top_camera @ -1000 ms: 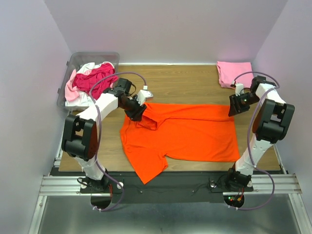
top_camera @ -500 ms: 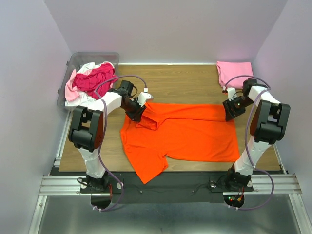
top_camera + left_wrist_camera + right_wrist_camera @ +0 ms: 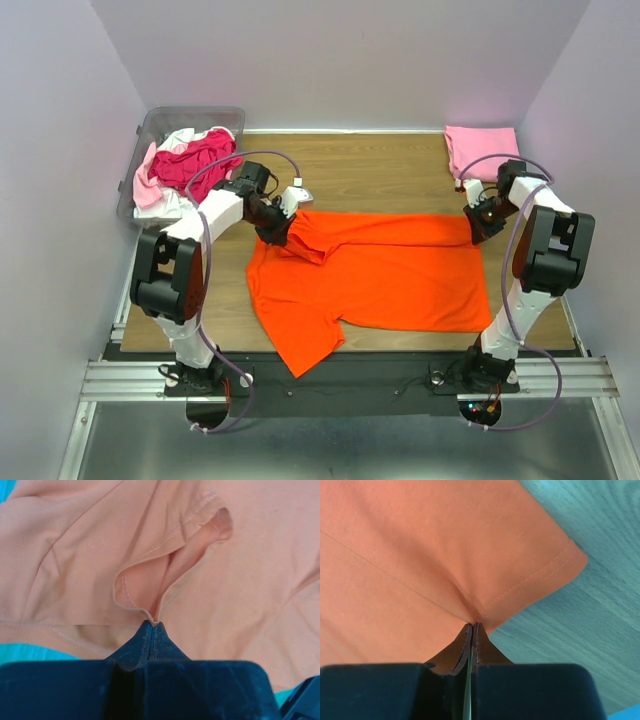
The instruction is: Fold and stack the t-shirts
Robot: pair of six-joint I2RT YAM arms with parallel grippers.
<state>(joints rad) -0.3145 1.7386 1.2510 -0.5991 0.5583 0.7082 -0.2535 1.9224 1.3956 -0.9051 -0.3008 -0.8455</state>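
- One shirt put away at most, judging by the layout, and working over a wooden desk (image 3: pixel 400 165) with most of the job left to do.
- Handling the orange t-shirt (image 3: pixel 400 275), which is lying sideways across the middle of the desk, hem toward the right and one sleeve trailing toward the near edge. Mostly flat, not yet a compact packet.
- Waiting in the clear bin (image 3: pixel 190 118) at the far left corner: a heap of shirts (image 3: pixel 195 160), crimson, pale pink and white, crumpled and spilling over the rim, none folded.
- Sitting at the far right corner of the desk: a light pink t-shirt (image 3: pixel 482 150), apparently folded and probably serving as the base of the stack.
- Gripping with the left hand (image 3: pixel 278 232), fingers pressed together on a ruck of orange cloth by the far shoulder, beside a sleeve opening.
- Gripping with the right hand (image 3: pixel 478 222), fingers clamped on the far hem corner of the same shirt.
- Probably adjusting a lengthwise fold already laid along that far edge. After that, further folds, stacking on the pink one, then emptying the bin.
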